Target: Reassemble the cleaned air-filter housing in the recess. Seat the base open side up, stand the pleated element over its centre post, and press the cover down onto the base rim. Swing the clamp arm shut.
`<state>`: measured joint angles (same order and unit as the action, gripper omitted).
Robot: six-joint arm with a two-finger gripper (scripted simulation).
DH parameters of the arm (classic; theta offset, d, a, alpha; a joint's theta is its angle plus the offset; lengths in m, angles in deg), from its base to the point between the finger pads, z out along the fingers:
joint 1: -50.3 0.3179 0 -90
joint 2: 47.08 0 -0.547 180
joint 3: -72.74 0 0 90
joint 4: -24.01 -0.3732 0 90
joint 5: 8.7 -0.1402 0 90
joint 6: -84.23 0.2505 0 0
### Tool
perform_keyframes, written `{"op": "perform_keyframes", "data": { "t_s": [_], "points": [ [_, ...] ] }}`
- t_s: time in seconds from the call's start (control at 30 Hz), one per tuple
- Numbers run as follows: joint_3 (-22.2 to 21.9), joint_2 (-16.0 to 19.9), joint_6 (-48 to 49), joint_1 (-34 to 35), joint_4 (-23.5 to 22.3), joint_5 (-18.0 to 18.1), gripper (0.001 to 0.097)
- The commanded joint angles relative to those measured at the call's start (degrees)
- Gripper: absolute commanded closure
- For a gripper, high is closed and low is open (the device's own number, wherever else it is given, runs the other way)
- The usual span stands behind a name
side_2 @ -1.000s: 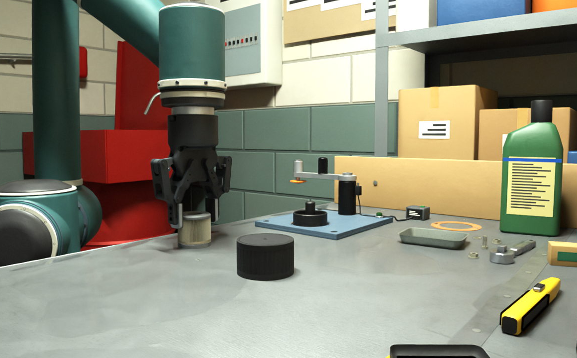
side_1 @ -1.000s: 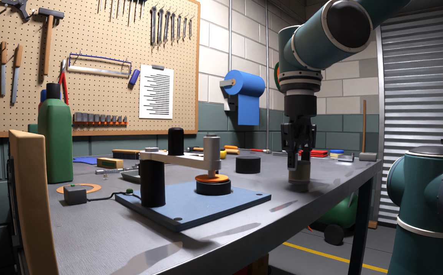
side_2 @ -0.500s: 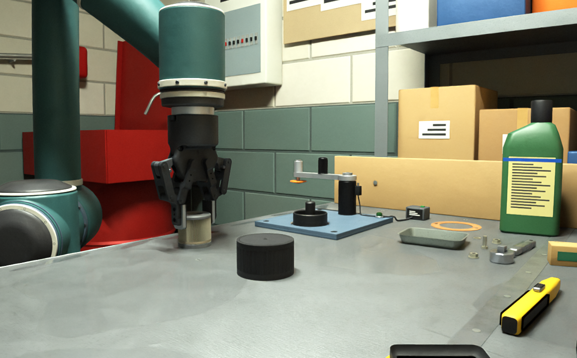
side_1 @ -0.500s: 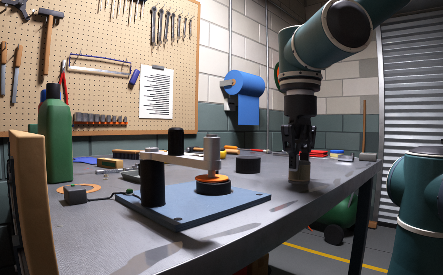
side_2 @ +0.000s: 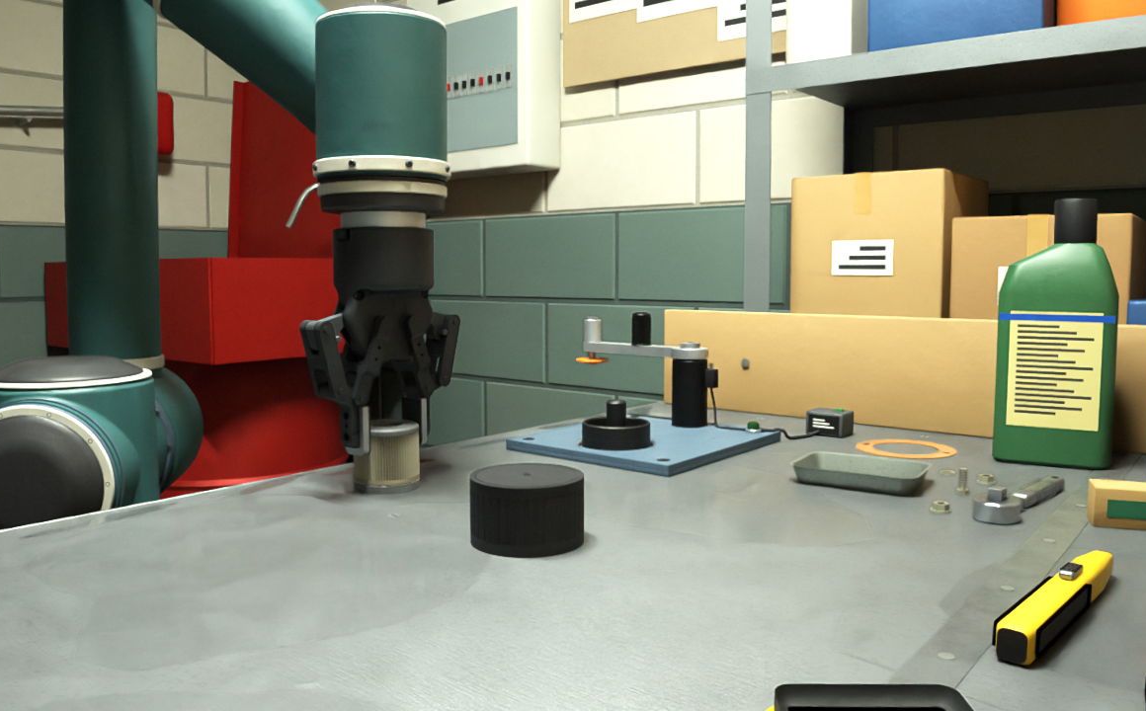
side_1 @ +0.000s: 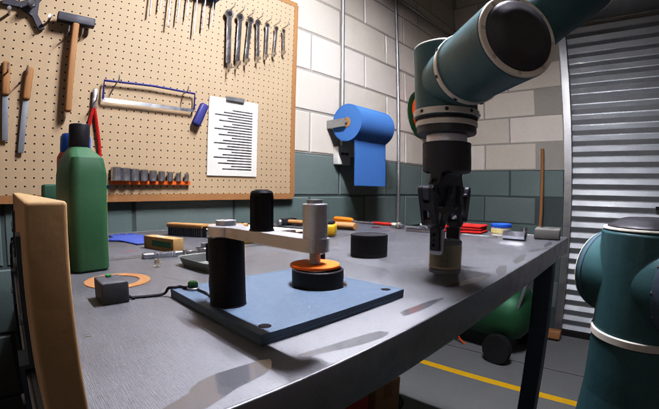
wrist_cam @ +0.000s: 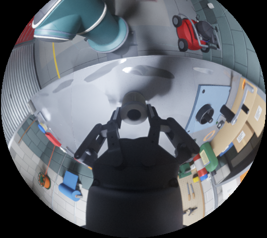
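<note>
On the grey bench, the blue plate (side_1: 291,300) carries the black base (side_1: 318,278) in its recess, open side up, with its centre post (side_2: 616,410) standing in the middle. The clamp arm (side_1: 266,235) is swung out over the plate, its orange pad (side_1: 315,264) just above the base as seen from the side camera. The pleated element (side_1: 445,256) stands upright on the bench near the edge and is held by my gripper (wrist_cam: 134,114), which is closed on its upper part. The black cover (side_2: 527,509) sits on the bench apart from the plate.
A tall green bottle (side_1: 82,203) stands behind the plate. A grey switch box (side_1: 111,289) with a cable, an orange ring (side_2: 906,448), a metal tray (side_2: 860,471), nuts and a yellow knife (side_2: 1053,606) lie further along. The bench edge is close to the element.
</note>
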<state>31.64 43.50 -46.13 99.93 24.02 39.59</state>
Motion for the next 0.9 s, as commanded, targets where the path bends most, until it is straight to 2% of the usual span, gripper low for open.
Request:
{"op": "perform_keyframes", "data": {
  "t_s": [0.0, 0.27, 0.43, 0.63, 0.87],
  "points": [
    [-0.1, 0.1, 0.0, 0.0, -0.1, -0.1, 0.0901],
    [0.0, 0.1, 0.0, 0.0, -0.1, -0.1, 0.0901],
    [0.7, -0.6, 0.0, 0.0, 0.0, 1.3, 0.0901],
    [3.4, -2.5, 0.0, 0.0, 0.0, 5.9, 0.0901],
    [8.6, -5.4, 0.0, 0.0, 0.0, 13.9, 0.0901]
  ]
}}
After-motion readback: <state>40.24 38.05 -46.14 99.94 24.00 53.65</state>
